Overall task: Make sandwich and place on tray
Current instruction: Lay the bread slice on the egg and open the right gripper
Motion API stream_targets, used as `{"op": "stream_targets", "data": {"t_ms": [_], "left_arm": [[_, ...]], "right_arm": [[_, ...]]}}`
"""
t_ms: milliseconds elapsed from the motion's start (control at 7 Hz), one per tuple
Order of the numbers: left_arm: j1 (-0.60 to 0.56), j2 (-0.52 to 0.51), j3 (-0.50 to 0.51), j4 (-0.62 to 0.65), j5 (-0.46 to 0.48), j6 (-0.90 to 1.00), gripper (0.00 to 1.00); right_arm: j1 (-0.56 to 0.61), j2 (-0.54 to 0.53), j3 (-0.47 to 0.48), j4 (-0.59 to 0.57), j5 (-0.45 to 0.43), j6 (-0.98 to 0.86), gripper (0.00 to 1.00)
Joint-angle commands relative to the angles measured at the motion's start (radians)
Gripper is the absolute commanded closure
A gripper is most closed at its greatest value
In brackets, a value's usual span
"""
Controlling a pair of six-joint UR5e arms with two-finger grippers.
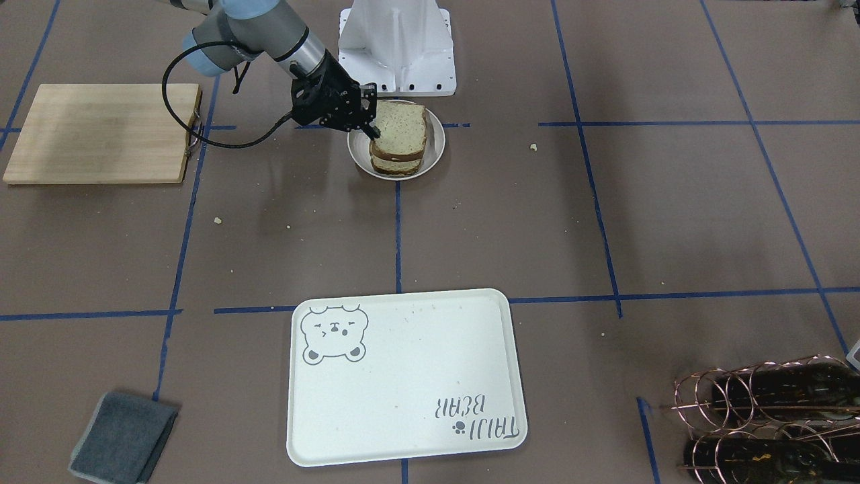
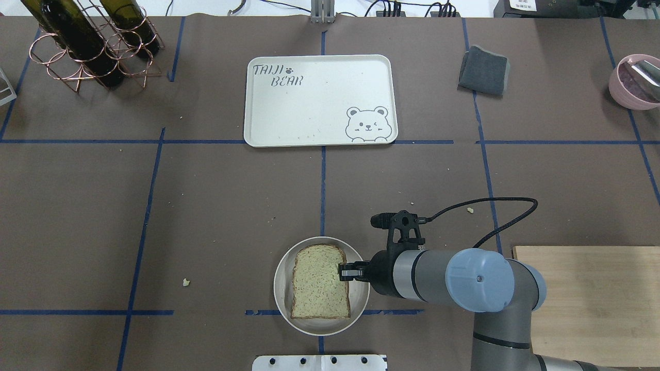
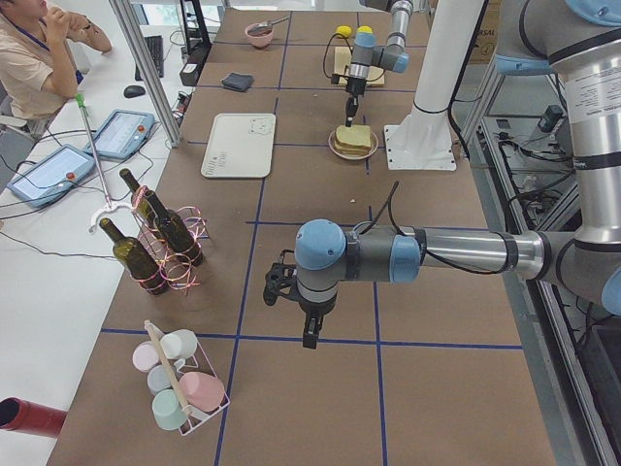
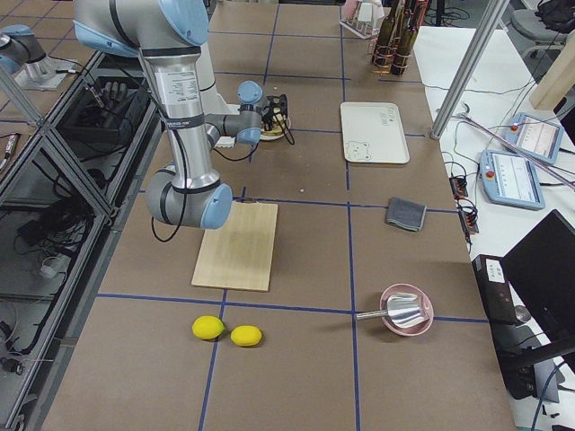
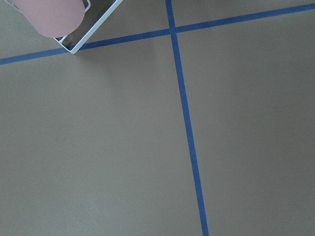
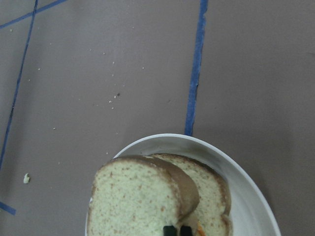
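Our right claw [image 1: 371,129] sits with tips closed at the edge of the sandwich [image 1: 400,138]; we should open wide, clamp both slices together, and lift level toward the tray [image 1: 403,376].

1. Open desk [image 2: 221,206] lies between the plate [image 2: 282,288] and the tray [image 2: 319,98] at its 12 o'clock.
2. The right end effector [image 2: 341,271] and its arm [image 2: 479,281] block the plate's 3 o'clock side.
3. The plate's 9 o'clock side is open; the cutting board [image 2: 593,299] lies beyond the arm.
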Motion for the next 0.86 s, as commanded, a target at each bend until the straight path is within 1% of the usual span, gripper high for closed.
{"op": "stream_targets", "data": {"t_ms": [0, 143, 286, 571, 714], "left_arm": [[0.0, 0.0, 0.011, 0.0, -0.001, 0.0, 0.0], [0.001, -0.003, 0.029, -0.003, 0.0, 0.0, 0.0], [0.002, -0.003, 0.028, -0.003, 0.0, 0.0, 0.0], [0.0, -0.003, 0.025, -0.003, 0.0, 0.0, 0.0], [0.0, -0.003, 0.028, -0.005, -0.004, 0.0, 0.0]], "right_arm": [[0.002, 0.004, 0.029, -0.115, -0.001, 0.0, 0.0], [0.039, 0.006, 0.089, -0.232, 0.023, -0.002, 0.0], [0.106, 0.009, 0.133, -0.394, 0.116, -0.002, 0.0], [0.283, 0.006, 0.142, -0.547, 0.285, -0.032, 0.0], [0.395, 0.005, 0.143, -0.621, 0.377, -0.148, 0.0]]}}
